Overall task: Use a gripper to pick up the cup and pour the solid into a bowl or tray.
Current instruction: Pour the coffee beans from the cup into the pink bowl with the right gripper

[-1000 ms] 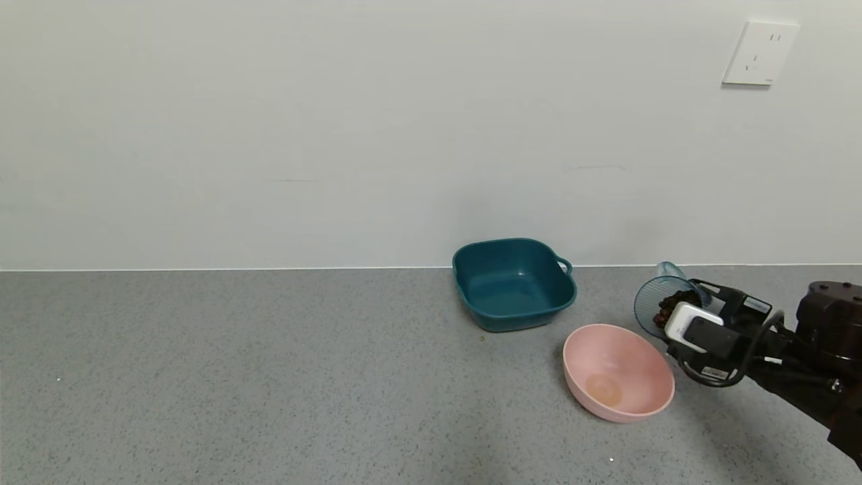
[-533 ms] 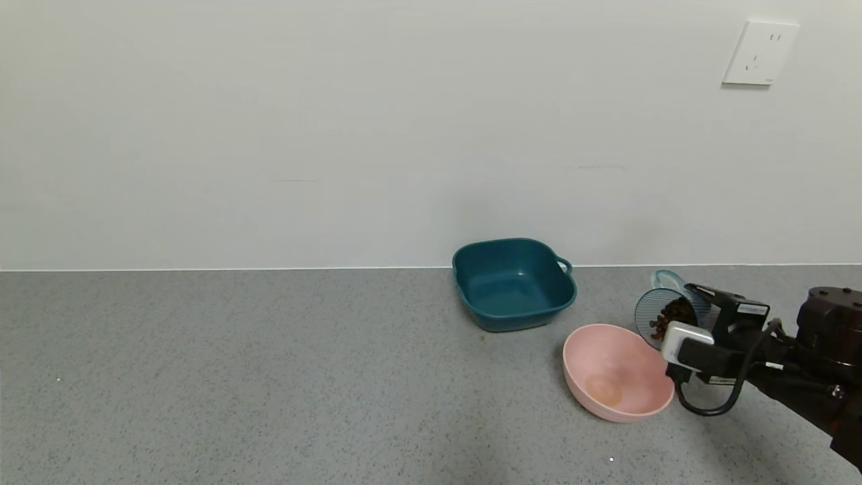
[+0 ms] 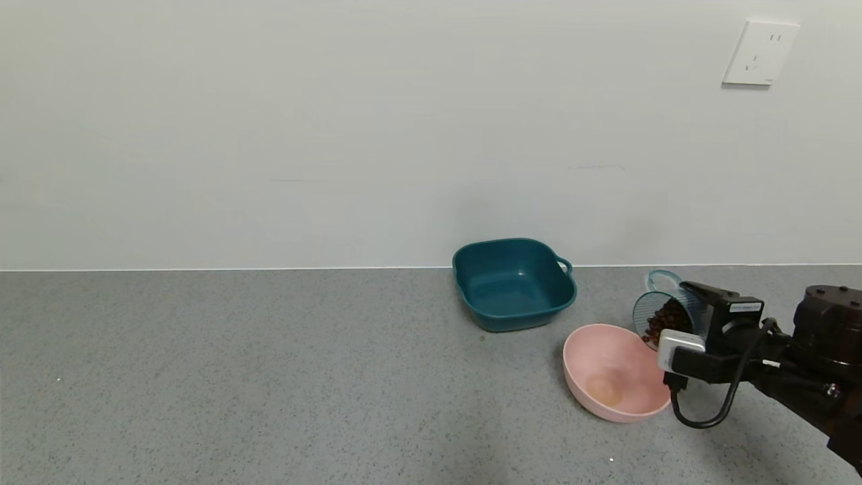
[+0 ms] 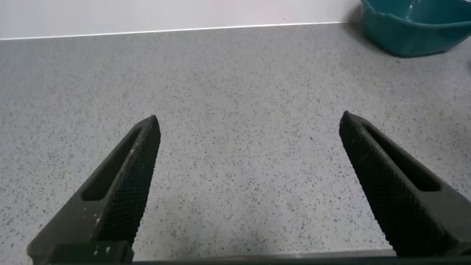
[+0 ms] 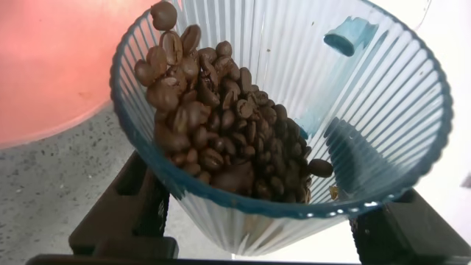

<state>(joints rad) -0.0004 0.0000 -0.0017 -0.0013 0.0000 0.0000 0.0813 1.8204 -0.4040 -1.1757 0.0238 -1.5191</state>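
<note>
The wall [image 3: 337, 135] is plain and pale, with a white socket [image 3: 761, 52] high on the right. Below it the grey speckled counter [image 3: 236, 377] runs wide and flat, and it looks hard and a little rough, so beans that miss would likely bounce and roll away.

A teal basin [image 3: 513, 284] sits at the far side of the counter, near the wall. The pink bowl [image 3: 616, 372] sits nearer and to the right of it, with nothing in it yet. It looks smooth and light, so a bump could slide it.

The right gripper [image 3: 700, 323] holds the cup [image 3: 667, 313] in the air, just right of the bowl and above its right rim. Its jaws are clamped on the cup's sides. The cup is tipped over, mouth toward the bowl. It is thin ribbed plastic, light and a bit bendy, so I think a soft squeeze around the middle is best; the ribs should help stop slipping.

The beans [image 5: 213, 140] are small, hard and loose. They have slid to the cup's lip, and one sits right at the edge, ready to fall.

The left gripper [image 4: 246, 184] hovers well above bare counter to the left, jaws wide apart, holding nothing.
</note>
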